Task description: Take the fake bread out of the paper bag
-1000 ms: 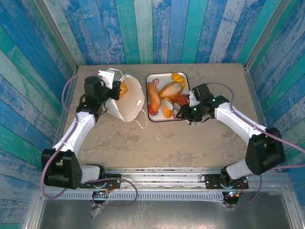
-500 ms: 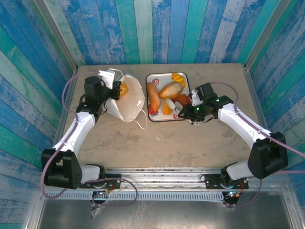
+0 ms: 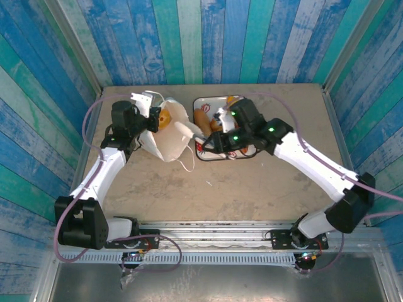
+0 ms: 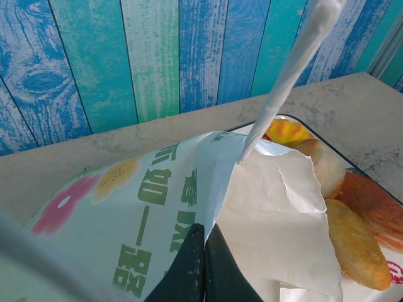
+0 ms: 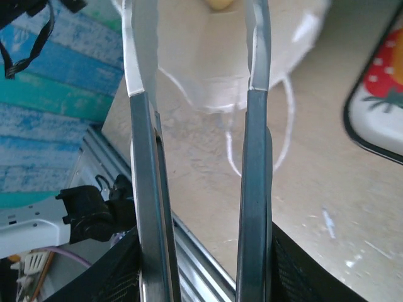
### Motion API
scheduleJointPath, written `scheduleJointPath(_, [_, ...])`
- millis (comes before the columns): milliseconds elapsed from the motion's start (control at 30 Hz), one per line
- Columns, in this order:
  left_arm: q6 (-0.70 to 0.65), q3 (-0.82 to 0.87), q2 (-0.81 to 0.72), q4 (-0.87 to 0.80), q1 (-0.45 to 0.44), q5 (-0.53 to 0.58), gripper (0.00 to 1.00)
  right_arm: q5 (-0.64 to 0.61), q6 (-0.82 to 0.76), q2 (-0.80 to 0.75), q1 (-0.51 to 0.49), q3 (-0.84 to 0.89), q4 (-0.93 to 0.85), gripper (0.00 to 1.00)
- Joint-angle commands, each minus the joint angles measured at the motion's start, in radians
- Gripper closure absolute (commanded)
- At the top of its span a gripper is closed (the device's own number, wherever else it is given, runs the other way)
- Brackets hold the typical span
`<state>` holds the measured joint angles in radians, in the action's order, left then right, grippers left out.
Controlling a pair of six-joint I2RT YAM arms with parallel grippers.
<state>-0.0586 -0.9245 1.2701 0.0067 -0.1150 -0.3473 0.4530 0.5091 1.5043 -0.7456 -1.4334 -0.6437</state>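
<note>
Right gripper [image 3: 219, 136], clamped on silver metal tongs [image 5: 143, 189], has swung to the tall white paper bag [image 3: 171, 141]. Left gripper [image 4: 203, 264] pinches its rim, readying another pick.

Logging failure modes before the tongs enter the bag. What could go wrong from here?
1. The left fingers pinch the paper bag by its rim alone; a push from the tongs could tear it or pull it free.
2. The loop handle lies on the table beside the tongs and could snag.
3. The fake bread shows in the bag's mouth, but the tongs may grab paper instead.
</note>
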Motion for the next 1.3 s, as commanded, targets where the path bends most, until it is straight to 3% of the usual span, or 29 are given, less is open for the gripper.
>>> scheduleJointPath(0, [0.005, 0.007, -0.046, 0.035, 0.0, -0.027, 1.0, -0.018, 0.0, 0.128, -0.042, -0.084, -0.014, 0.54])
scheduleJointPath(133, [0.006, 0.003, -0.045, 0.039, 0.0, -0.049, 1.0, -0.058, -0.009, 0.274, -0.084, -0.197, -0.03, 0.55])
scheduleJointPath(500, [-0.074, 0.003, -0.057, 0.054, 0.0, -0.184, 1.0, -0.33, -0.02, 0.526, -0.141, -0.522, -0.197, 0.52])
scheduleJointPath(967, [-0.083, -0.022, -0.04, 0.015, 0.0, -0.191, 1.0, -0.337, -0.032, 0.682, -0.142, -0.691, -0.238, 0.52])
scheduleJointPath(1267, [-0.09, -0.036, -0.036, 0.003, 0.0, -0.208, 1.0, -0.42, -0.024, 0.732, -0.144, -0.742, -0.198, 0.56])
